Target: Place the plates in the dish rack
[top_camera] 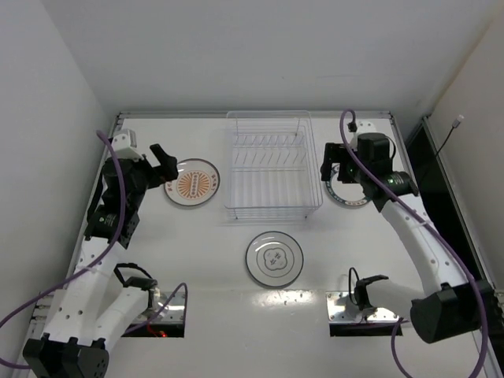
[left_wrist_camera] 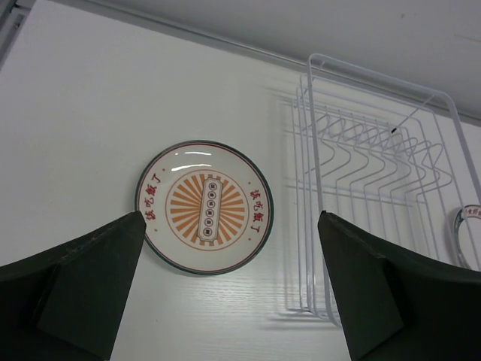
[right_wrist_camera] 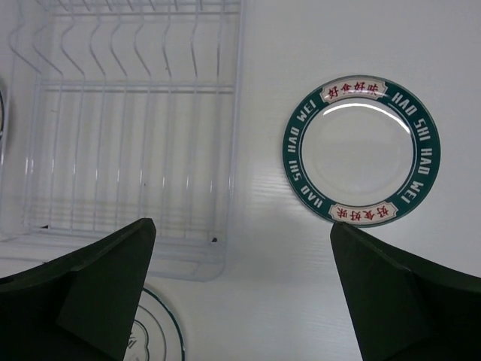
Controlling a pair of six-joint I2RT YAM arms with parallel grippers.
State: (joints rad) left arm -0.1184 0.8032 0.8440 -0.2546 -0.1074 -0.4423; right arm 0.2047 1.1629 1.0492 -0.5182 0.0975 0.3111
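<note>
The clear dish rack (top_camera: 272,165) stands empty at the table's middle back; it also shows in the left wrist view (left_wrist_camera: 376,188) and the right wrist view (right_wrist_camera: 128,128). The orange sunburst plate (top_camera: 191,183) (left_wrist_camera: 204,205) lies flat left of it. The teal lettered plate (top_camera: 346,195) (right_wrist_camera: 361,150) lies flat right of it, partly under the right arm. The grey-ring plate (top_camera: 274,258) (right_wrist_camera: 154,331) lies in front of the rack. My left gripper (top_camera: 164,163) (left_wrist_camera: 231,248) hovers open above the orange plate. My right gripper (top_camera: 331,168) (right_wrist_camera: 242,256) hovers open between rack and teal plate.
The white table has raised edges at the back (top_camera: 252,114) and sides. Two square cut-outs (top_camera: 161,321) (top_camera: 358,316) with arm mounts and cables lie at the near edge.
</note>
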